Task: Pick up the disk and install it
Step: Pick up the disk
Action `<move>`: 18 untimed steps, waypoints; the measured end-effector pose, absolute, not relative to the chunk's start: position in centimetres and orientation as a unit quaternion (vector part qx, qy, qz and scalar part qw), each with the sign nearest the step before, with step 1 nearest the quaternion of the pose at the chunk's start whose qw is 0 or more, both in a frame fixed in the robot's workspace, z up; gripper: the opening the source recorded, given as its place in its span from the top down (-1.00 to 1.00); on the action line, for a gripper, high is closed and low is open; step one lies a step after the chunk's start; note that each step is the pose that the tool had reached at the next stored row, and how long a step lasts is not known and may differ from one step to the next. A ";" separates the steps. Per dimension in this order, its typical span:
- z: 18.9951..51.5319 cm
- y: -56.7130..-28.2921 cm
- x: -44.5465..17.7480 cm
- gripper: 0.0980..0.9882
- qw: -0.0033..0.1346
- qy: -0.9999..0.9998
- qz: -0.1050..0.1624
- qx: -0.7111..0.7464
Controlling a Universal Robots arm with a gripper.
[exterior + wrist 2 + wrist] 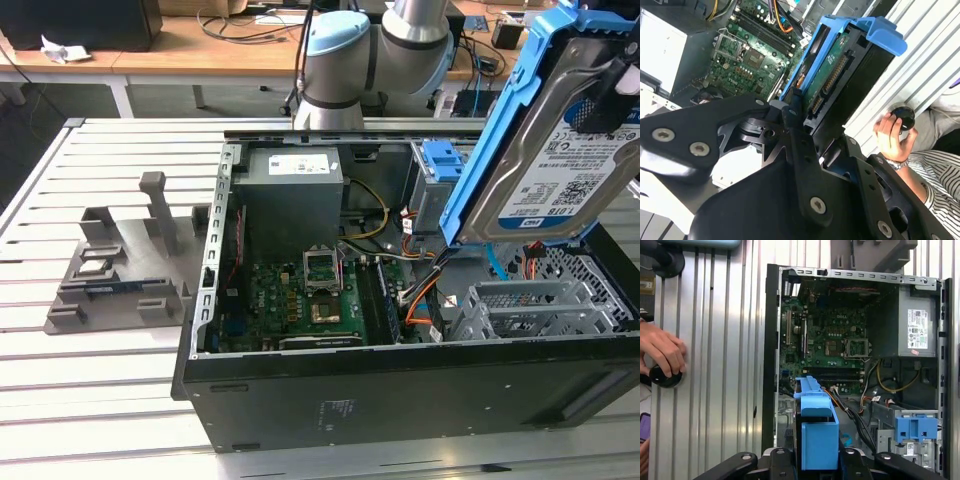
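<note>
1. One disk (560, 160) in a blue frame.
2. One open computer case (400, 400), holding one motherboard (290, 300) and one power supply (290, 195).
3. One bare blue bracket (445, 160).
4. One grey fixture (110, 270).
5. One person (927, 175), one black knob (662, 377).

The disk (548, 140) is silver with a white-and-blue barcoded label and a bright blue frame. The motherboard (290, 300) is green, the computer case (400, 400) black, the power supply (290, 195) grey, the sleeve (935, 182) striped white and dark.

Bright even light, soft shadows, mild glare
</note>
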State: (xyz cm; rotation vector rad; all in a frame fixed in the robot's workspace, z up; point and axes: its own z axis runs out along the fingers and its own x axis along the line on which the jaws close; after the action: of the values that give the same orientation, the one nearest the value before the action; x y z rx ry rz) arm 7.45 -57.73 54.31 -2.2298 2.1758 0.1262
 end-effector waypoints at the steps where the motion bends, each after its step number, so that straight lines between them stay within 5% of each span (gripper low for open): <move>1: 54.3 -57.6 7.6 0.40 0.012 0.698 0.040 -0.715; 18: 52.5 -56.5 10.5 0.40 0.008 0.698 0.040 -0.715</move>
State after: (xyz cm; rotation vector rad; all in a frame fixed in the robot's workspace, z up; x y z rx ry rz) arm 10.54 -56.45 52.48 -2.2353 2.1804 0.1235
